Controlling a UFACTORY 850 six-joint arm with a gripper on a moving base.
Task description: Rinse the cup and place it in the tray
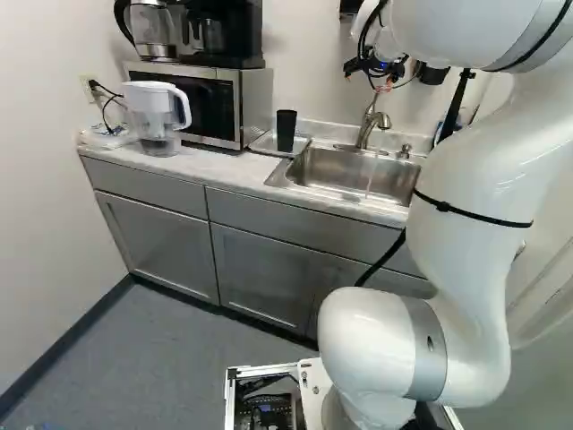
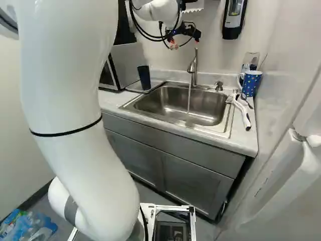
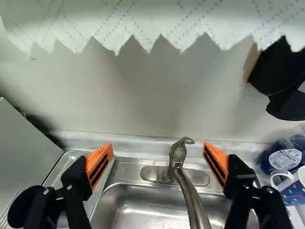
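Even, bright light lay over the counter (image 1: 215,168), while the floor (image 1: 179,358) sat dimmer and the sink (image 2: 173,107) gave back pale glints. In the wrist view, the toothed paper (image 3: 143,24) threw a soft, jagged shadow down the wall (image 3: 143,105).

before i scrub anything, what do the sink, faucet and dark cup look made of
Sink: metal, probably brushed stainless steel; grey with soft, smeared highlights.
Faucet: metal, apparently satin-finished; muted streaks of light along the spout.
Dark cup: likely smooth plastic, judging by its even dark colour; coated metal is possible.

Matt cup (image 2: 144,78), shiny metal sink (image 2: 168,106), smooth metal faucet (image 3: 188,193)
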